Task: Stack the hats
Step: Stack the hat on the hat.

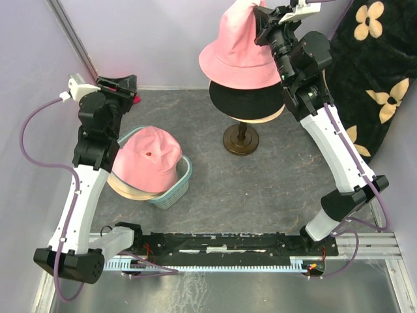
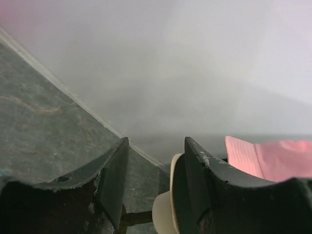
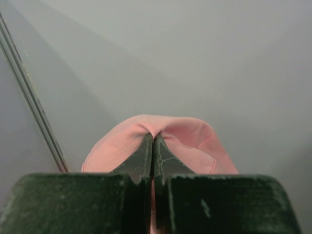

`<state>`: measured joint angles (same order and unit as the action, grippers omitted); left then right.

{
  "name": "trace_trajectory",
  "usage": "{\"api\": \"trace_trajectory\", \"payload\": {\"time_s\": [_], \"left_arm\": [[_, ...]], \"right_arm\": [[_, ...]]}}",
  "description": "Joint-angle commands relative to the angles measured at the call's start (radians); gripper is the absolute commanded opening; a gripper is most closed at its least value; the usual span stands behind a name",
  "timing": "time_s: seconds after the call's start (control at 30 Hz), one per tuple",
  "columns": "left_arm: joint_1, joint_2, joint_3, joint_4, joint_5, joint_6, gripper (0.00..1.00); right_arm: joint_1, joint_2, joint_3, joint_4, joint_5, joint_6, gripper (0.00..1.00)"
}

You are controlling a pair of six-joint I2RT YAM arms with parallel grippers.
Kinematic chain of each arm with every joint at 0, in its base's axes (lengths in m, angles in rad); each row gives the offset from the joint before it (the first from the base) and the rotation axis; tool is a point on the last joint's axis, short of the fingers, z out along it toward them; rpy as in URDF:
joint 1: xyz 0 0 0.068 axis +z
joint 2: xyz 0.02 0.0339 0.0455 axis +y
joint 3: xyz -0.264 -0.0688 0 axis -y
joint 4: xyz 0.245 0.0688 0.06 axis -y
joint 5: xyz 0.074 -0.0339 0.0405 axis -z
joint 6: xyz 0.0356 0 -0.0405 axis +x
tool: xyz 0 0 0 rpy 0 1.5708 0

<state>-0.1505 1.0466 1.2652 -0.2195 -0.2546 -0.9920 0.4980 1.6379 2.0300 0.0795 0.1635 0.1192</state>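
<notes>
My right gripper (image 1: 259, 23) (image 3: 153, 136) is shut on the crown of a pink hat (image 1: 238, 55) (image 3: 190, 146), which hangs from it high at the back. Right under that hat, a black hat (image 1: 244, 98) sits over a beige brim (image 1: 264, 119) on a cream head with a dark stand (image 1: 241, 140). A second pink hat (image 1: 153, 160) lies on a beige hat (image 1: 122, 188) in a basket (image 1: 184, 184). My left gripper (image 1: 130, 85) (image 2: 156, 141) is open and empty, raised behind the basket, pointing toward the stand. The left wrist view catches the beige brim (image 2: 174, 168) and the held pink hat (image 2: 278, 158).
A black cloth with cream flowers (image 1: 371, 72) drapes along the right wall. Pale walls close in the back and left, meeting the dark mat (image 1: 260, 189). Something red (image 1: 136, 99) shows just beneath the left gripper.
</notes>
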Motion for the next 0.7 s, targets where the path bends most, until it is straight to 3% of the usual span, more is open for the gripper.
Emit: {"api": "trace_trajectory", "payload": {"time_s": [0.0, 0.67], "left_arm": [[-0.044, 0.059, 0.095, 0.087, 0.035, 0.068, 0.57], [-0.206, 0.448, 0.376, 0.284, 0.166, 0.039, 0.59]], "right_arm": [[-0.013, -0.035, -0.011, 0.079, 0.0, 0.031, 0.01], [-0.016, -0.14, -0.221, 0.082, -0.013, 0.073, 0.01]]}}
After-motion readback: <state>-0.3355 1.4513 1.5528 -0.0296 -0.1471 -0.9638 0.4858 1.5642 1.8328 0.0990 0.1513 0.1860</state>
